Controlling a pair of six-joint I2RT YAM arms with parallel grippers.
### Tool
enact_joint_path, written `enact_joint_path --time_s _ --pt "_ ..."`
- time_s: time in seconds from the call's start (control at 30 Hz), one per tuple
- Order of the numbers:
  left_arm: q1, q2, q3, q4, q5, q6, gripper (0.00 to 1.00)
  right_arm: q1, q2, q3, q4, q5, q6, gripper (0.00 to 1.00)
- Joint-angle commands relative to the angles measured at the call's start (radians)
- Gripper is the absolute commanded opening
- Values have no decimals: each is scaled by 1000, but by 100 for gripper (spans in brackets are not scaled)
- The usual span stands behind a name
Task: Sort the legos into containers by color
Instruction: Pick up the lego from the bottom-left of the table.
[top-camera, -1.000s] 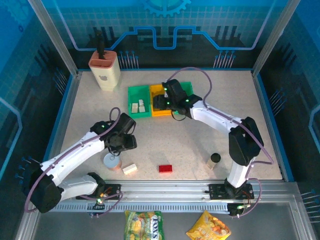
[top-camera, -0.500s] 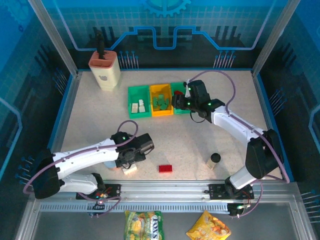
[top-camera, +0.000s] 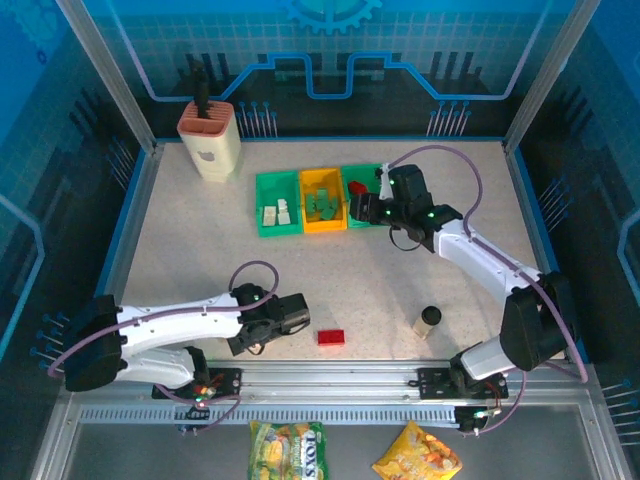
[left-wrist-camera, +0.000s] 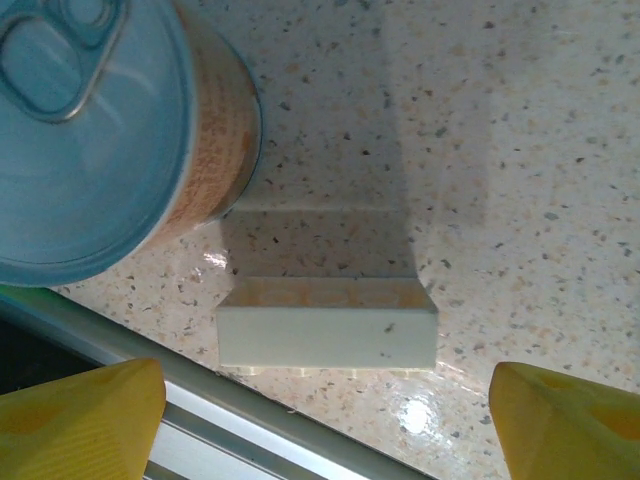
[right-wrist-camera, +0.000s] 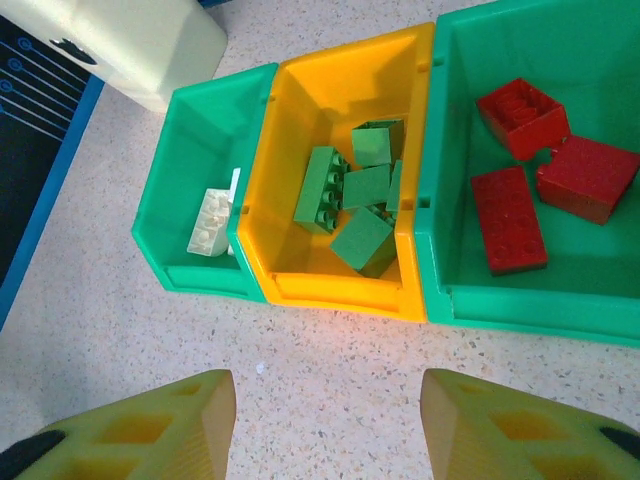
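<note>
the cream lego (left-wrist-camera: 327, 335) lies on the surface (left-wrist-camera: 520, 150) just beside the can (left-wrist-camera: 100, 130), under the wide-open, empty left fingers (left-wrist-camera: 85, 415). next they should shut on it. the right fingers (right-wrist-camera: 150, 425), apart and empty, hang by the containers (right-wrist-camera: 340, 290).

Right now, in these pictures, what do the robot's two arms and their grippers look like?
The left arm and the right arm have smooth white shells with black joints. A thin mauve cable runs along each in loose loops, and small green lights glow near the wrists. The left gripper and the right gripper have chunky yellow plastic fingers, with moulded recesses.
</note>
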Motion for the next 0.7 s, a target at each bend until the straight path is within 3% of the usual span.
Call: enact_joint_path --time_s 0.0,0.43,0.67 --pt "-8 -21 -29 14 -12 -53 86 -19 -22 -16 15 -24 -18 52" --pt "2 -51 -152 195 10 -29 85 -33 2 -6 16 -58 -18 52" --pt "13 -37 -163 227 19 -8 77 -36 1 -8 14 -60 -19 52"
